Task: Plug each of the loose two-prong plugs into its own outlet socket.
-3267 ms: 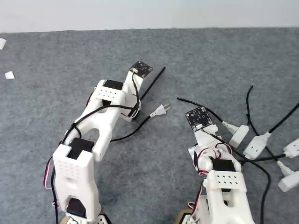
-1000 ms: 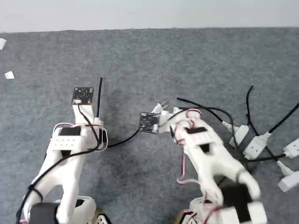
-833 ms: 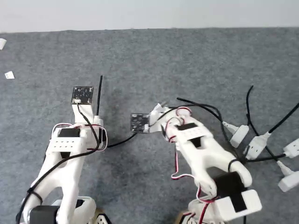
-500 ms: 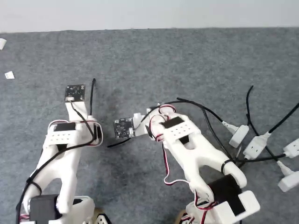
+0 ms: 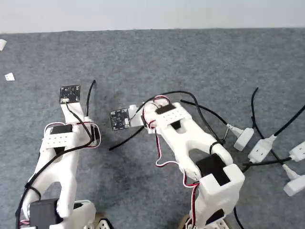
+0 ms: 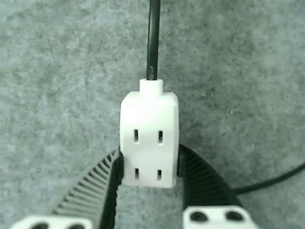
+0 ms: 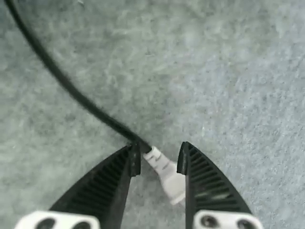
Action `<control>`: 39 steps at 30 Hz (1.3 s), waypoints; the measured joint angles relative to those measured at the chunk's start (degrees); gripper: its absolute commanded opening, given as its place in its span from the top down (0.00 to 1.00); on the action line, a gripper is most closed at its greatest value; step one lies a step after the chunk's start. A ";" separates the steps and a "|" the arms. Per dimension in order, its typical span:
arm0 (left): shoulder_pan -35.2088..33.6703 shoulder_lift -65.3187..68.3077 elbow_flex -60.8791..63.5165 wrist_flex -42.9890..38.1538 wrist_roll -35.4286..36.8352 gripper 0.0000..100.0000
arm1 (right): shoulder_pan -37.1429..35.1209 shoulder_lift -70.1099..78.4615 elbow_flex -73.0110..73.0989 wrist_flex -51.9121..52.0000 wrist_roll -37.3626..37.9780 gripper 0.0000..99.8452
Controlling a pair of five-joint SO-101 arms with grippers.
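Already the socket sits pinched in a claw, the plug not yet.
Left claw [image 6: 149, 161] clamps the socket [image 6: 149, 138] by its sides, slots bared; right claw [image 7: 158, 157], near the socket, is open over the askew plug [image 7: 164, 174], so squaring it likely comes first.

This looks like a robotics lab floor: grey carpet [image 5: 214, 62] lies under the left claw [image 6: 148, 157] and the right claw [image 7: 158, 151], with a bare pale wall [image 5: 152, 14] well beyond them. Loose white sockets [image 5: 259, 150] sprawl well to the right of the right claw.
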 measured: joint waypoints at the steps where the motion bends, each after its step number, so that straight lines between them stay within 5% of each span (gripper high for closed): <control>1: 0.00 0.00 0.00 0.00 0.00 0.99 | 0.44 0.00 -1.49 1.93 0.00 0.86; 29: 0.00 0.00 0.00 0.00 -1.14 0.99 | 4.04 16.44 -21.71 12.48 6.33 0.86; 34: 0.00 0.00 0.00 0.00 -1.14 0.99 | 4.04 20.66 -26.20 13.71 6.51 0.99; 39: 0.09 0.00 0.00 0.00 -1.14 0.99 | 4.04 21.27 -27.34 13.98 6.59 0.99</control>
